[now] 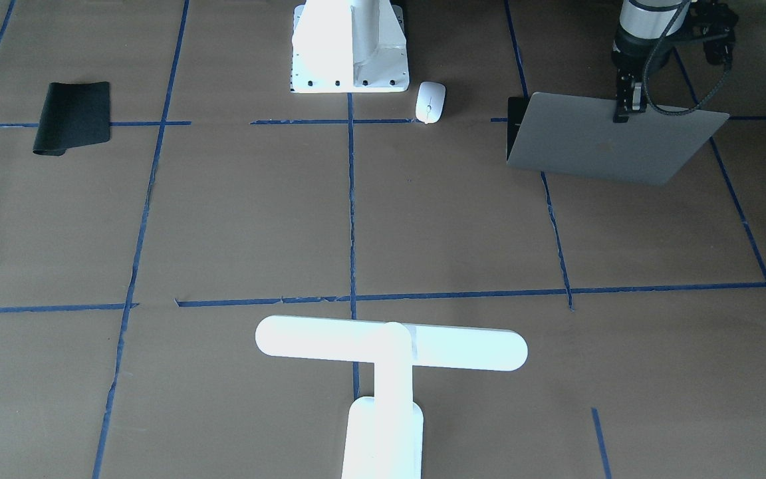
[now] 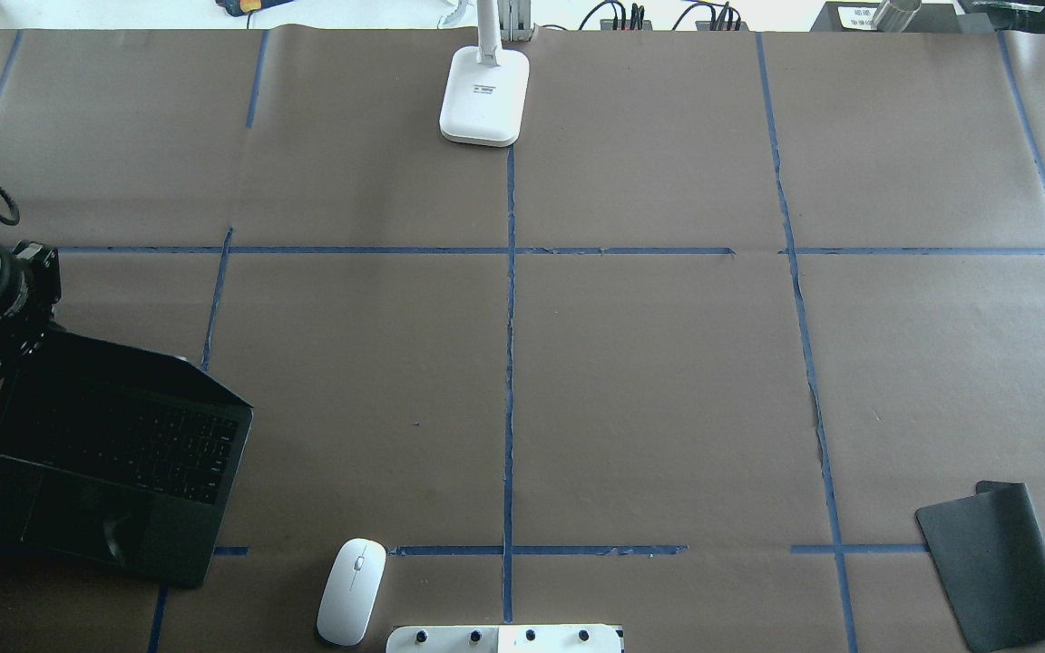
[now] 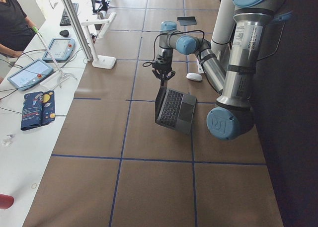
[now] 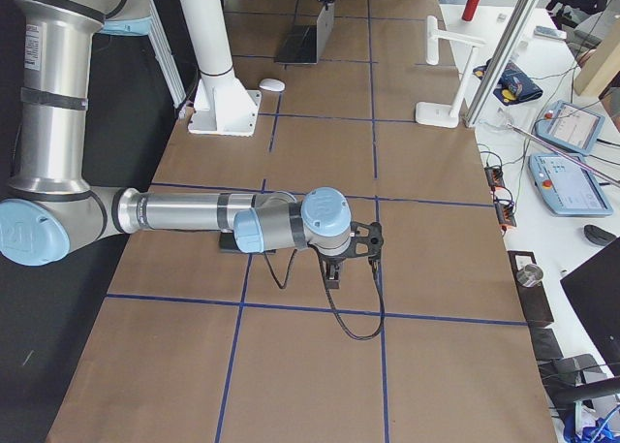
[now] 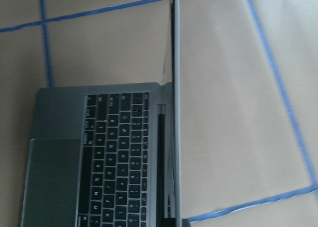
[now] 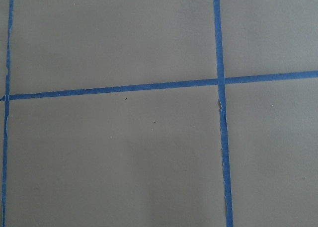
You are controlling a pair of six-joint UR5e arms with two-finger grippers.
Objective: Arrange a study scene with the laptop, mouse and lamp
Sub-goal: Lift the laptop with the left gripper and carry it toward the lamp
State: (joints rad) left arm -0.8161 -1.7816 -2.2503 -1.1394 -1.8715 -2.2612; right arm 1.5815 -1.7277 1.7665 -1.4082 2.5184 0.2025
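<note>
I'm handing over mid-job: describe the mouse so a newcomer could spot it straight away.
Start at the white bolted pedestal on the robot's edge of the table. Just beside it on the robot's left, toward the open laptop, lies the mouse. It is small, flat, white and oval with a thin dark line on top, unlike the black mat far right.

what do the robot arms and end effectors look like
The left arm and right arm are silver-grey tubes with light blue joint caps. The left end effector and right end effector are black, each trailing a looping black cable from the wrist.
</note>
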